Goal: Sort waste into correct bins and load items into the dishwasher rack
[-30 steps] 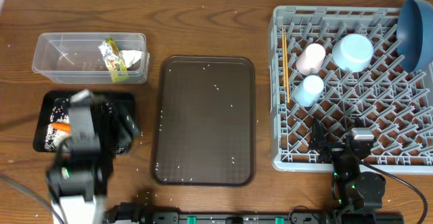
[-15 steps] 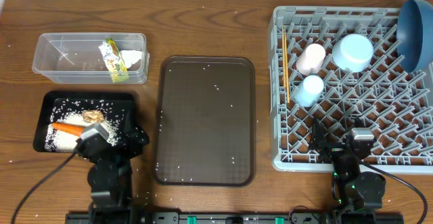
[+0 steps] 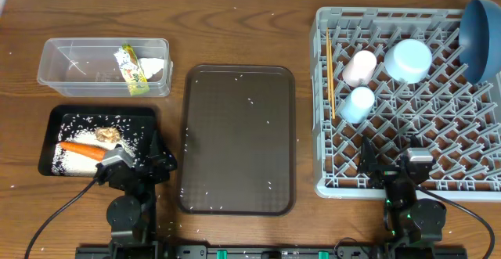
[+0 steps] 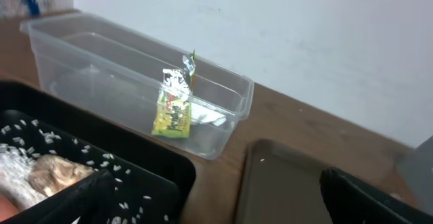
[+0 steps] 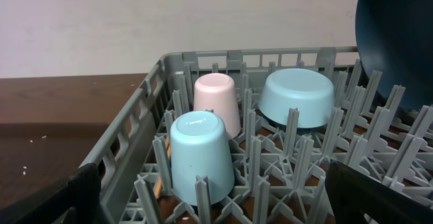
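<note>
Left gripper (image 4: 216, 204) – jaws spread wide, nothing between them; parked well above the counter (image 3: 235, 24), at the near right corner of the black tray (image 3: 47, 142).
- Black tray: just left of and ahead of this gripper. Contents: white rice (image 3: 66, 161), orange carrot (image 3: 78, 149) lying across the rice, brownish food lump (image 3: 108, 134) beyond the carrot.
- Clear tub (image 3: 55, 75): farther ahead, past the black tray. Contents: yellow-green wrapper (image 4: 172, 109) leaning on the near wall, white napkin (image 3: 155, 67) beside it at the tub's right end.
- Brown serving tray (image 3: 239, 134): immediately right of this gripper; scattered rice grains on it.

Right gripper (image 5: 223, 204) – jaws likewise wide apart and empty; sitting at the near edge of the grey dishwasher rack (image 3: 321, 95).
- Light blue cup (image 5: 199, 156): closest ahead, upside down among the pegs.
- Pink cup (image 5: 216, 102): just behind the light blue cup, upside down.
- Light blue bowl (image 5: 298, 99): ahead and slightly right, inverted.
- Dark blue bowl (image 5: 399, 41): far right, propped on edge at the rack's far corner.
- Chopsticks (image 3: 330, 75): ahead and left, lying along the rack's left side.
</note>
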Controlling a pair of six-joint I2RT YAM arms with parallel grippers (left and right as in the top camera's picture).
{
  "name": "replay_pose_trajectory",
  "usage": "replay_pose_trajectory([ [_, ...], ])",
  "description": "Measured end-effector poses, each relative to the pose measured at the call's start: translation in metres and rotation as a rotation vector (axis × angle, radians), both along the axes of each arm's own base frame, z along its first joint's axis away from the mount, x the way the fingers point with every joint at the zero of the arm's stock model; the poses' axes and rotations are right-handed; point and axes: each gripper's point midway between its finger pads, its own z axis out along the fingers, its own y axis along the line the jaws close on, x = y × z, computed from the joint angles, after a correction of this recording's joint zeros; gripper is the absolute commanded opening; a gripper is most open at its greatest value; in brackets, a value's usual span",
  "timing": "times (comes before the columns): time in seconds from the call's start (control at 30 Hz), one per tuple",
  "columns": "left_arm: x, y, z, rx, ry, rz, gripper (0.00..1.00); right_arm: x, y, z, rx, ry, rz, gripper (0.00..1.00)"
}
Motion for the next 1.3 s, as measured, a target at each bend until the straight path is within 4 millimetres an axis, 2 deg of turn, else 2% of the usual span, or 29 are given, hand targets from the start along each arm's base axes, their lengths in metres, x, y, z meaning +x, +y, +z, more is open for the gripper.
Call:
replay_pose_trajectory([
  [0.27, 0.0002, -0.0013, 0.0001, 0.068, 0.01, -0.015, 0.98, 0.0, 0.0, 0.0, 0.0, 0.0, 0.0, 0.99],
  [1.3, 0.0005, -0.0032, -0.0001, 0.071, 0.011, -0.027, 0.98, 0.0, 0.0, 0.0, 0.0, 0.0, 0.0, 0.99],
])
